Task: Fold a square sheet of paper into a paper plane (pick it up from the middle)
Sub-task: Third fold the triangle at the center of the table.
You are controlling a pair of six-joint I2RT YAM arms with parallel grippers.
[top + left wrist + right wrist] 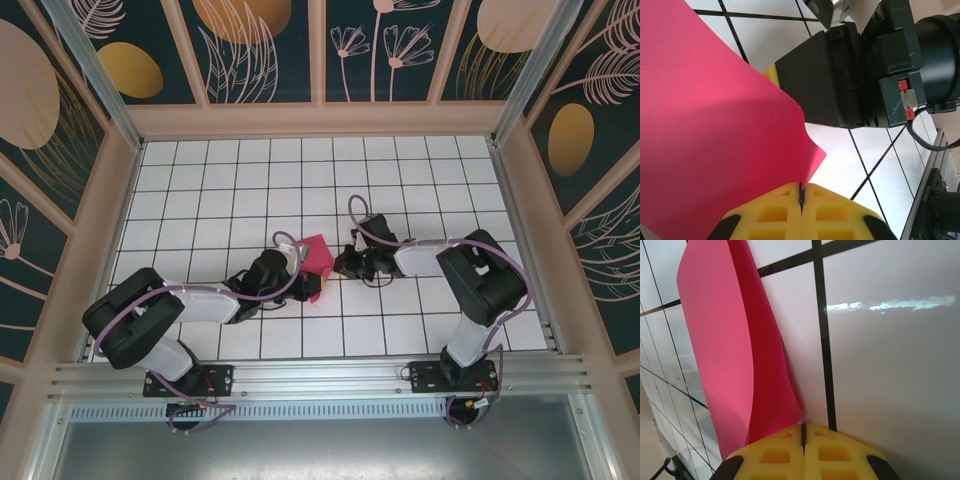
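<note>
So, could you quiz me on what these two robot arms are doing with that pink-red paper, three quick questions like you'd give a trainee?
1. True or false: the thin red-pink square sheet of paper lies flat and untouched on the white grid-tiled table.
2. Which pinches the sheet? A: the left gripper alone. B: the right gripper alone. C: both.
3. Fill in: the grippers' ribbed finger pads are coloured ____.

Key:
1. False. It is held up and curved between the grippers.
2. C. Each gripper is shut on an edge of the sheet.
3. Yellow.
</note>
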